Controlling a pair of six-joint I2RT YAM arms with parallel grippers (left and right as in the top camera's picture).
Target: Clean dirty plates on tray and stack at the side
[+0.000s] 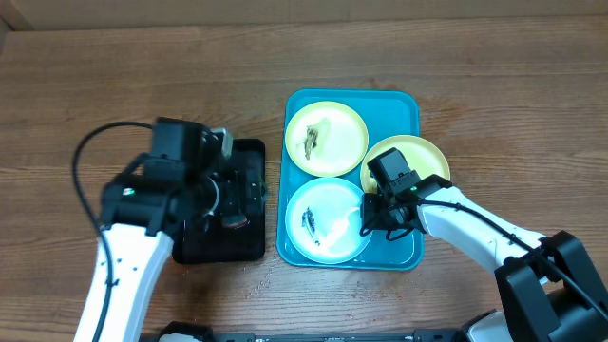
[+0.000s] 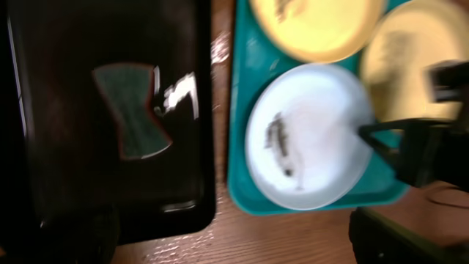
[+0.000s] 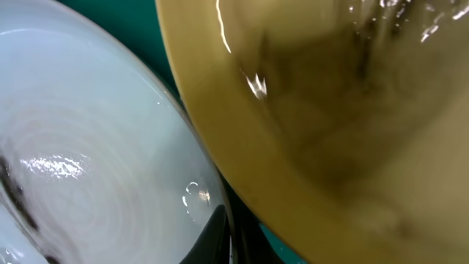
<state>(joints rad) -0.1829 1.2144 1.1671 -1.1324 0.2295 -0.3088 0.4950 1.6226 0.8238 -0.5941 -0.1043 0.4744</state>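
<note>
Overhead view: blue tray (image 1: pixel 408 104) on a wood counter (image 1: pixel 114 76), holding 3 round plates. R tool (image 1: pixel 373 214) is closed at the rim of the pale plate (image 1: pixel 328 220). That plate lies directly to the tool's left, in the tray's near-left corner. Can't tell whether the tips truly pinch the rim. The wrist view shows only a dark fingertip (image 3: pixel 218 236) on each side of it.

Just behind and right of the tool, a yellow plate (image 1: pixel 423 152) overlaps the pale plate's edge and rides up on the tray's R rim. A 2nd yellow plate (image 1: pixel 326 138) lies ahead-left of the tool. It and the pale plate carry dark smears. No long axis on any plate, so any grasp is by the rim.

L tool (image 1: pixel 233 199) hangs wide open over a black tray (image 1: pixel 249 157), w/ an hourglass-shaped pad (image 2: pixel 132 110) below it. R arm is clearly nearer the plates.

Judgement: lifting the pale plate means clearing the overlapping yellow rim, w/ little room btwn them. Open counter right of the tray suits stacking.
</note>
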